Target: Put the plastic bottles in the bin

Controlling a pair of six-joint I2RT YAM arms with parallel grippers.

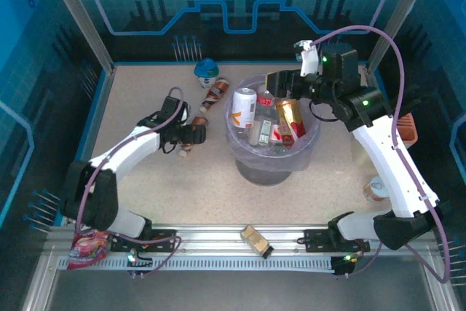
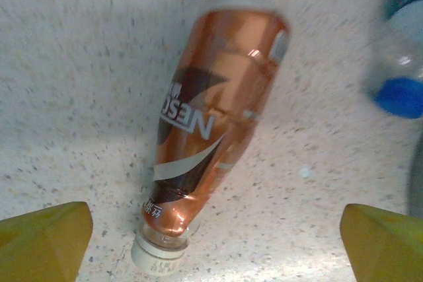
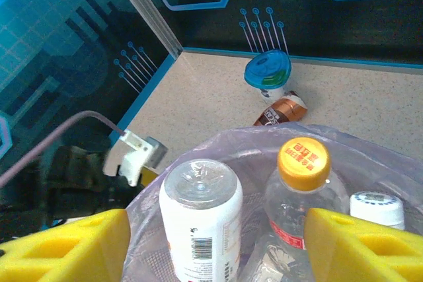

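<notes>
Copper bottle point(image 2: 211, 117) lies flat on the table point(image 2: 79, 97), left of the bin point(image 1: 251, 169). Long axis runs away from the left gripper point(image 1: 191, 136): white cap toward it, base away, skewed slightly right. Left fingers point(image 2: 43, 242) wide apart either side of the cap end, not touching. Second copper bottle point(image 1: 215, 96) lying, plus blue-capped bottle point(image 1: 207, 71), far-left of bin. In bin: white-labelled bottle point(image 3: 201, 229), flat end up, and orange-capped bottle point(image 3: 303, 163), upright. Right gripper point(image 1: 280, 81) over bin's far side, its fingers point(image 3: 66, 249) apart, nothing clamped.
</notes>
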